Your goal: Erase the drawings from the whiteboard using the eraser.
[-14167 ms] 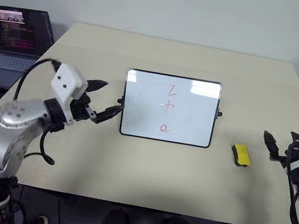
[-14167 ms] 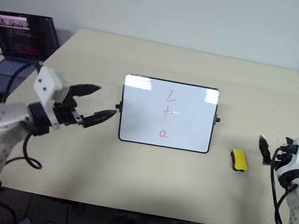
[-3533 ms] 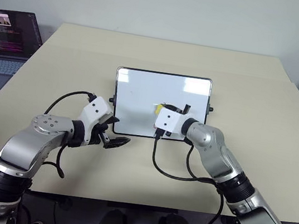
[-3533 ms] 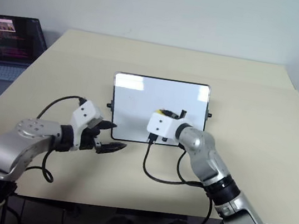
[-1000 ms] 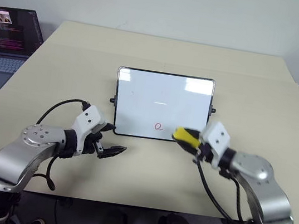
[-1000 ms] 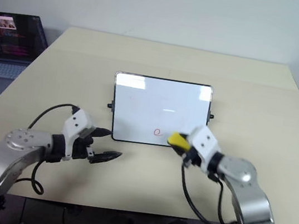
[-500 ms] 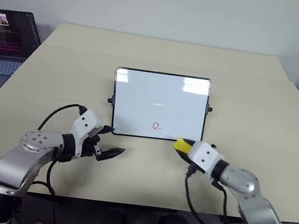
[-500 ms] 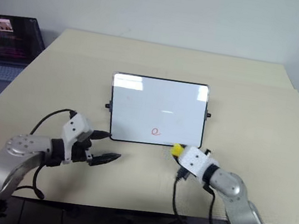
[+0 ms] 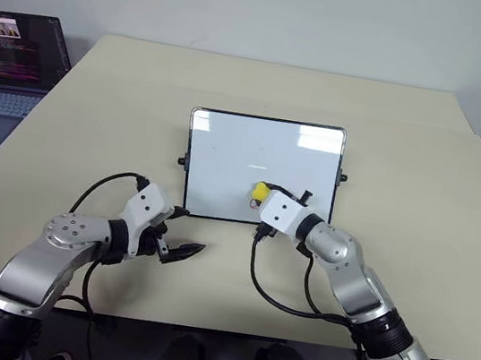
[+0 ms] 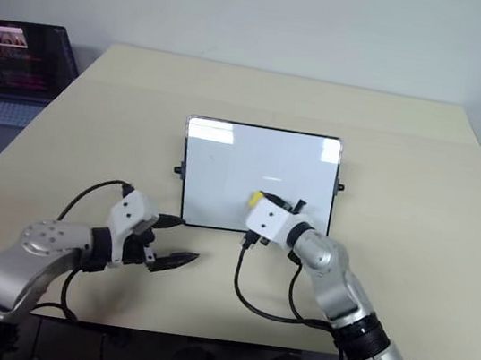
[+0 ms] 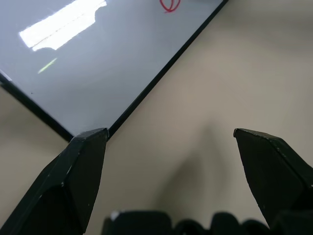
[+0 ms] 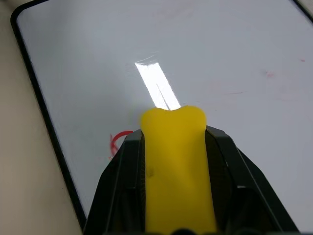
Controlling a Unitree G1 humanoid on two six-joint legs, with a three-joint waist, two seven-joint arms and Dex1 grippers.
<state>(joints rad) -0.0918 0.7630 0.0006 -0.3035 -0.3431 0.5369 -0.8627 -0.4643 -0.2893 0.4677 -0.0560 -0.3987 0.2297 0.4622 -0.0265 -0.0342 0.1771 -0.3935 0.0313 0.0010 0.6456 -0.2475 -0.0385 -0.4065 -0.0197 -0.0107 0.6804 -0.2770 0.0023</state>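
Observation:
The whiteboard (image 9: 226, 155) stands propped at the table's middle, white with a thin black frame. My right gripper (image 9: 265, 194) is shut on the yellow eraser (image 9: 260, 188) and holds it over the board's lower middle. In the right wrist view the eraser (image 12: 173, 161) partly covers one of the drawings, a small red loop (image 12: 116, 143). That loop (image 11: 169, 4) shows again in the left wrist view. My left gripper (image 9: 184, 231) is open just off the board's near left corner, with nothing between its fingers.
An open laptop (image 9: 9, 64) sits at the far left, beside the table. Faint red smudges (image 12: 269, 74) stay on the board's wiped upper area. Bare tabletop (image 9: 423, 171) lies to the right of the board and behind it.
My right gripper has carried the eraser from the table to the right of the board up and left onto the board's lower middle, over the red loop. The left gripper has moved down.

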